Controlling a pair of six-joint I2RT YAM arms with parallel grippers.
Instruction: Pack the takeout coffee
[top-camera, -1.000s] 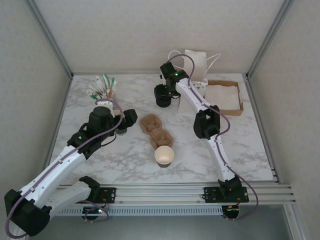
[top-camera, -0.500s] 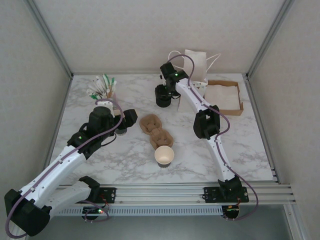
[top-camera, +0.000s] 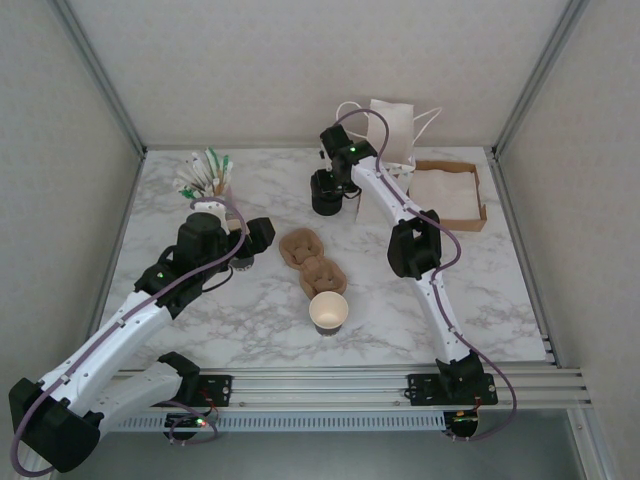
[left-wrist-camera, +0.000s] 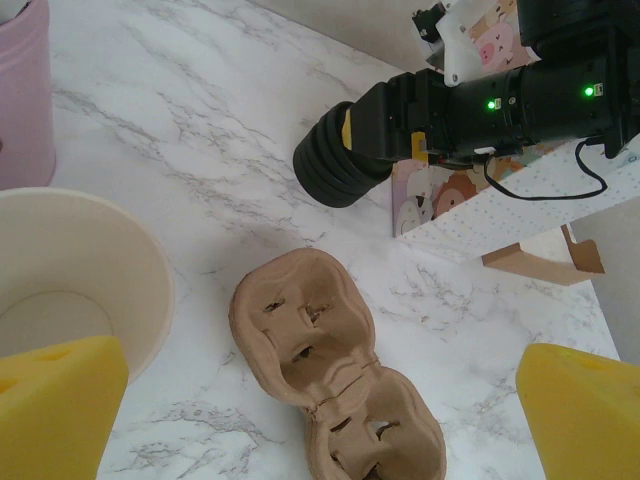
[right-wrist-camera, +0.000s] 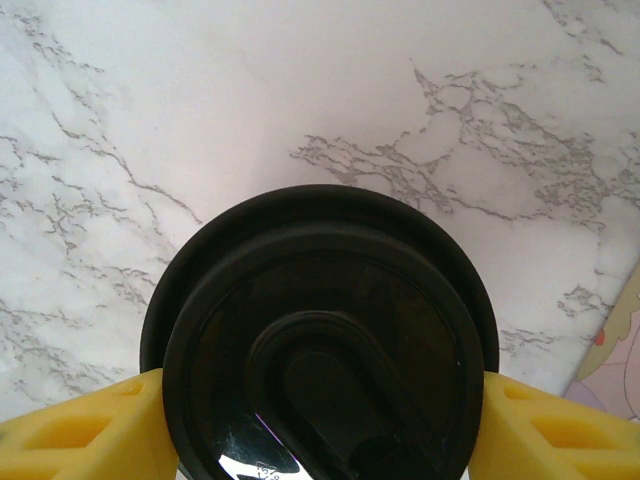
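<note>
A lone paper cup (top-camera: 328, 312), cream inside with a dark wall, stands open-topped at the table's front centre. At the back, my right gripper (top-camera: 326, 197) is down over a pile of black lids (top-camera: 322, 207). In the right wrist view the top black lid (right-wrist-camera: 320, 350) sits between the yellow fingers (right-wrist-camera: 90, 430), which press its rim from both sides; the right gripper (right-wrist-camera: 320, 425) is shut on it. My left gripper (left-wrist-camera: 320, 420) is wide open above a brown pulp cup carrier (left-wrist-camera: 310, 350), with a cream cup rim (left-wrist-camera: 70, 270) at its left finger.
The pulp carrier (top-camera: 312, 262) lies mid-table. A pink holder of sticks (top-camera: 205, 180) is at the back left. A white paper bag (top-camera: 395, 128) and a cardboard tray of napkins (top-camera: 448, 195) are at the back right, with a patterned box (left-wrist-camera: 450, 195) beside the lids.
The right gripper's fingers have closed in onto the black lid. Neither arm has visibly shifted.
</note>
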